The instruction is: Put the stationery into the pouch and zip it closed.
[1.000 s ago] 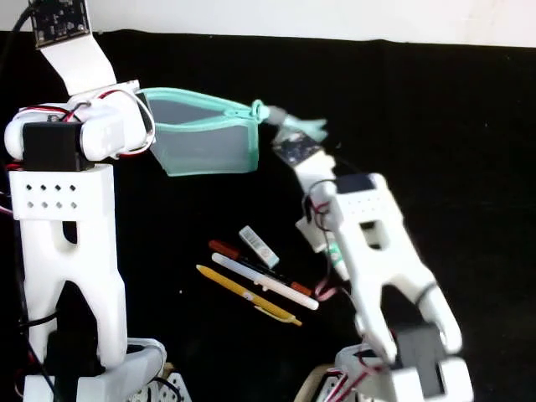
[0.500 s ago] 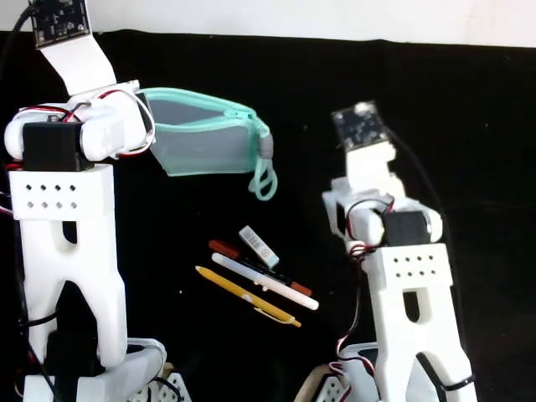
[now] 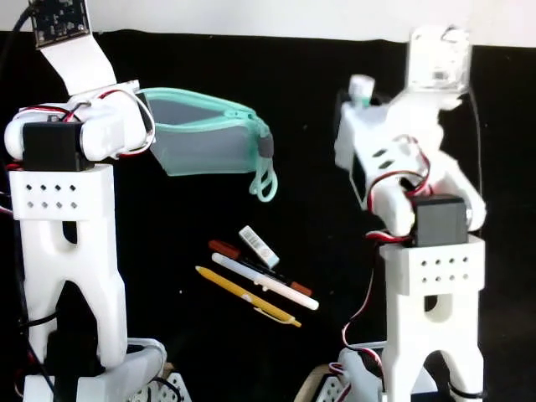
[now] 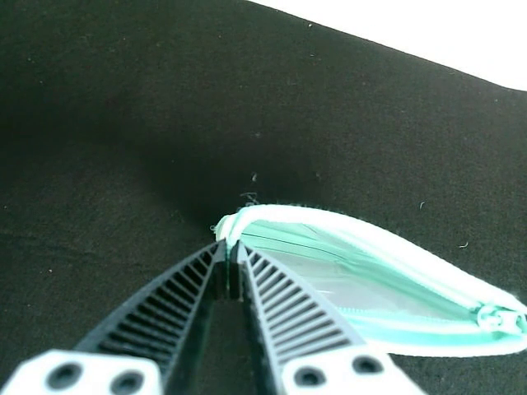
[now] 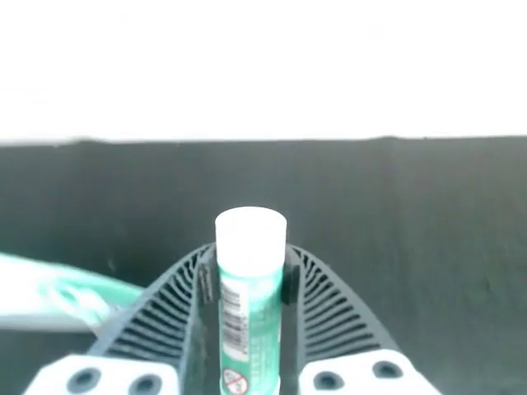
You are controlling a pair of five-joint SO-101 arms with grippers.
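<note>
**High view.** Left arm stands at the left edge of the table (image 3: 251, 59), which is covered in black. The left gripper (image 3: 147, 124) has its fingers clamped on one end of the teal pouch (image 3: 205, 142). The pouch hangs level above the table, long side out toward the middle. A grey zip slider (image 3: 265, 147) sits at its free end, with a teal pull loop (image 3: 266, 184) dangling below it.

The right arm is folded upward at the right side. The right gripper (image 3: 356, 105) is well apart from the pouch and grasps a glue stick (image 3: 362, 85), white cap uppermost.

Loose stationery lies on the table between the two arm bases, below the pouch:
- a small white eraser (image 3: 258, 246)
- a dark pen with red-brown ends (image 3: 224, 249), just beside the eraser
- a white pen (image 3: 264, 282)
- a yellow pen (image 3: 247, 296)

The three pens lie roughly parallel on a diagonal, close together.

**Left wrist view.** The two ribbed black fingers (image 4: 185, 288) are pressed together on the near tip of the pouch (image 4: 362, 276). The pouch stretches away from them over the table (image 4: 123, 123). The slider (image 4: 492, 317) is at the far end. The mouth of the pouch looks parted along its length.

**Right wrist view.** The right gripper (image 5: 249, 259) has its fingers (image 5: 325, 317) closed around the glue stick (image 5: 251, 304), which has a green and white body. The white cap stands clear above the fingertips. A blurred strip of the pouch (image 5: 49, 292) is at the frame edge, with the table (image 5: 412, 189) beyond.
</note>
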